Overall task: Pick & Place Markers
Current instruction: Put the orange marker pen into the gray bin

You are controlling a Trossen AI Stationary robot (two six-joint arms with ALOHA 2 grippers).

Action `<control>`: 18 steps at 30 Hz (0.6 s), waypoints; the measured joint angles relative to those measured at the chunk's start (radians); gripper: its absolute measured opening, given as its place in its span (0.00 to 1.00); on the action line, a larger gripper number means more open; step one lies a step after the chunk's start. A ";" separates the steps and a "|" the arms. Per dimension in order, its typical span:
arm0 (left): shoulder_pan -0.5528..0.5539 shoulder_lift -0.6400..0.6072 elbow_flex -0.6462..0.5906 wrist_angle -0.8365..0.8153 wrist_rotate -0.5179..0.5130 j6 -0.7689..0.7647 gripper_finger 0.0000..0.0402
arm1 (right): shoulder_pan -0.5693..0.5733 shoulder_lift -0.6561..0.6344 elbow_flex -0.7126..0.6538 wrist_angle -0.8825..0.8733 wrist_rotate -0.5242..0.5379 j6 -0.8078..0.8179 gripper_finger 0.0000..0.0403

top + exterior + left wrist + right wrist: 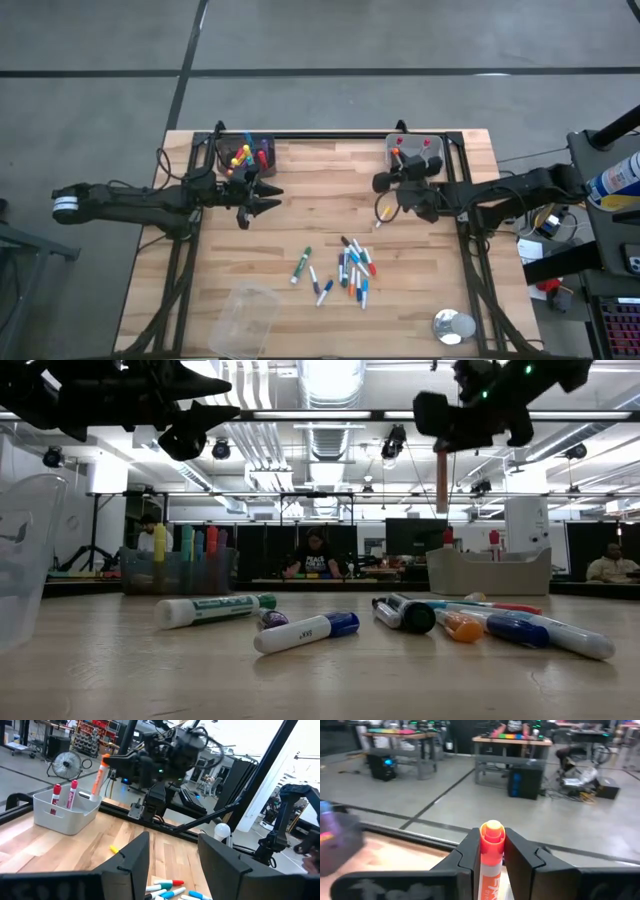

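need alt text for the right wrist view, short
The right end effector grips an orange-capped white marker upright between its two dark fingers. Beyond it are the table's far edge, grey floor and distant workbenches.

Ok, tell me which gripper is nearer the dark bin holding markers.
Left. The left gripper, open and empty, hangs beside the dark bin. The right gripper, shut on an orange marker, is across the table.
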 joint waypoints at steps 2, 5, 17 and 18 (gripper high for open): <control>0.000 0.000 0.000 0.000 0.000 0.000 0.40 | -0.029 0.000 -0.026 0.002 0.000 0.024 0.16; 0.000 0.000 0.000 0.000 0.000 -0.001 0.40 | -0.076 0.000 -0.070 -0.001 -0.002 0.082 0.16; 0.000 0.000 0.000 0.000 0.000 -0.002 0.40 | -0.214 0.000 -0.133 0.002 -0.044 0.148 0.16; 0.000 0.000 0.000 0.000 0.000 -0.002 0.40 | -0.224 0.000 -0.137 0.003 -0.050 0.148 0.16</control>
